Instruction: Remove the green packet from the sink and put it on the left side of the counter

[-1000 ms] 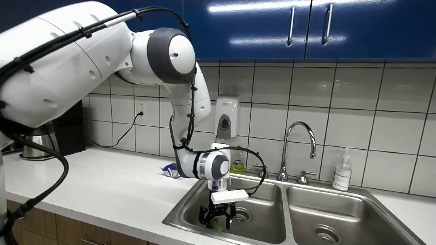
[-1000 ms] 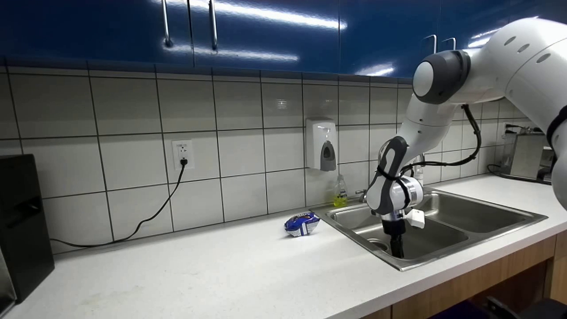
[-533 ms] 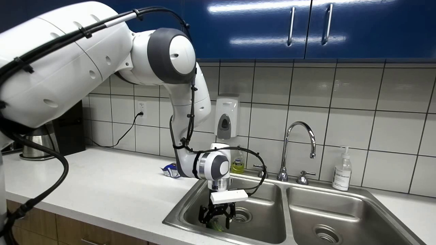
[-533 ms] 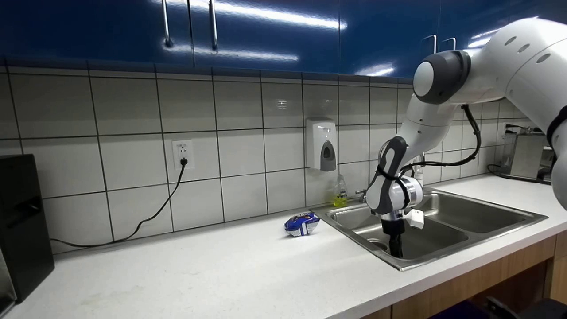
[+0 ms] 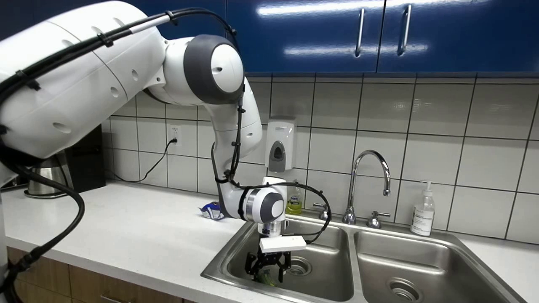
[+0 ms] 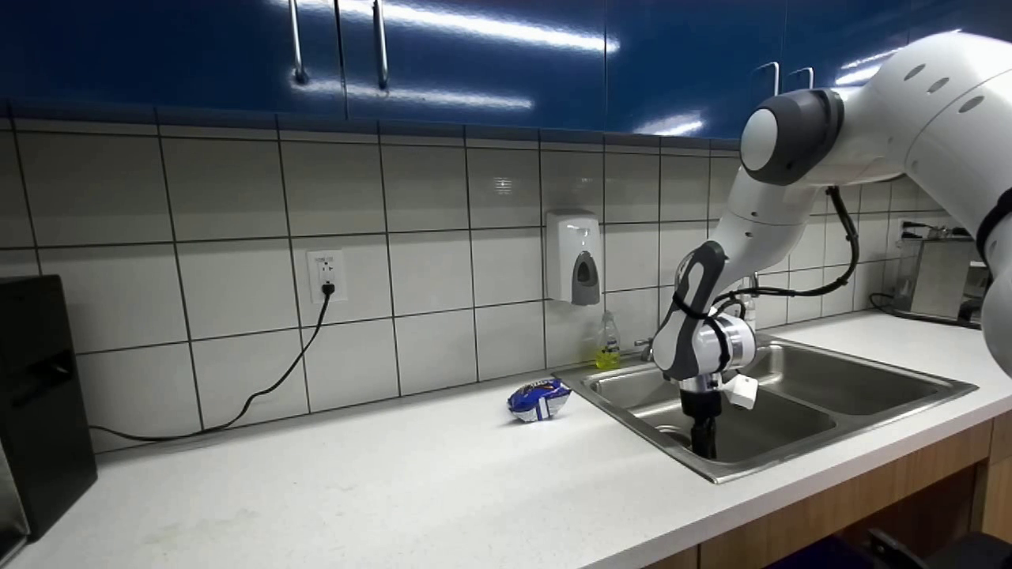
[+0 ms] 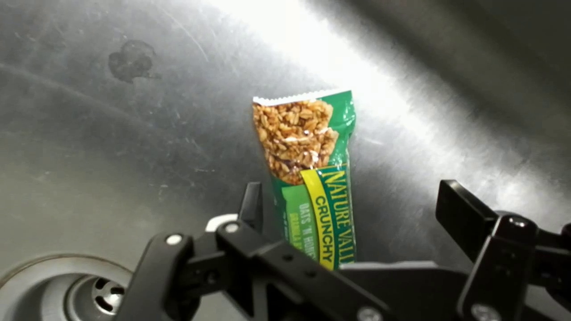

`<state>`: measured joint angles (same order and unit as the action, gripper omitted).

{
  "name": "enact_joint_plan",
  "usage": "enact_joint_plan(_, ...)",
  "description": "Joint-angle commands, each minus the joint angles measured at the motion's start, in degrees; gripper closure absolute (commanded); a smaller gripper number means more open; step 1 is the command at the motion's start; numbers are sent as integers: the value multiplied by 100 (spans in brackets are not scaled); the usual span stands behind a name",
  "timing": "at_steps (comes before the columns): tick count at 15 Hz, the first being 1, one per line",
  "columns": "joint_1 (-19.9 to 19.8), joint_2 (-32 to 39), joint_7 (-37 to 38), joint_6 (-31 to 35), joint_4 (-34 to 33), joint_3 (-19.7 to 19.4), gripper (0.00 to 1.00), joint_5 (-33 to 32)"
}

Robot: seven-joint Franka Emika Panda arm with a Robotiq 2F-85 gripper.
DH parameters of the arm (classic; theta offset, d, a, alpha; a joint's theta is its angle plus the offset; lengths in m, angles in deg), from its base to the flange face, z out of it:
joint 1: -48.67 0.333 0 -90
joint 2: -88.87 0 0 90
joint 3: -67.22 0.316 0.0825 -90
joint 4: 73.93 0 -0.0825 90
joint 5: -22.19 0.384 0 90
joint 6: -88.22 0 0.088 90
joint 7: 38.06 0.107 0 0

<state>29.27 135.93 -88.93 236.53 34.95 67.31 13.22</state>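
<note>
Over the sink (image 5: 218, 266), the arm (image 5: 101, 59) stretches out high above the counter (image 6: 395, 474), bends at a dark-ringed joint (image 5: 198, 69) and hangs steeply down, so that the gripper (image 5: 268, 274) points straight into the basin (image 5: 330, 271) nearer the blue bag (image 6: 539, 400). Its fingers (image 7: 464, 218) stand spread wide, unclenched. On the steel of that basin lies the packet (image 7: 312, 178), printed face up, showing between the fingers in the wrist view: one finger just beside it, the other well apart. Whether the nearer finger touches it I cannot fairly say, since the gripper hides one end of the packet. The drain (image 7: 107, 294) sits near, on that finger's side.
</note>
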Motion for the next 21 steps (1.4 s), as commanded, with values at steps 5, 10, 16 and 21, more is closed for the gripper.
enact_joint_plan(5, -140, 25, -139, 42, -75, 112, 0, 91)
enact_joint_plan(10, -125, 51, -119, 37, -98, 97, 0, 84)
enact_joint_plan(16, -124, 107, -111, 12, -146, 97, 0, 88)
enact_joint_plan(21, -137, 186, -111, -24, -222, 111, 26, 102)
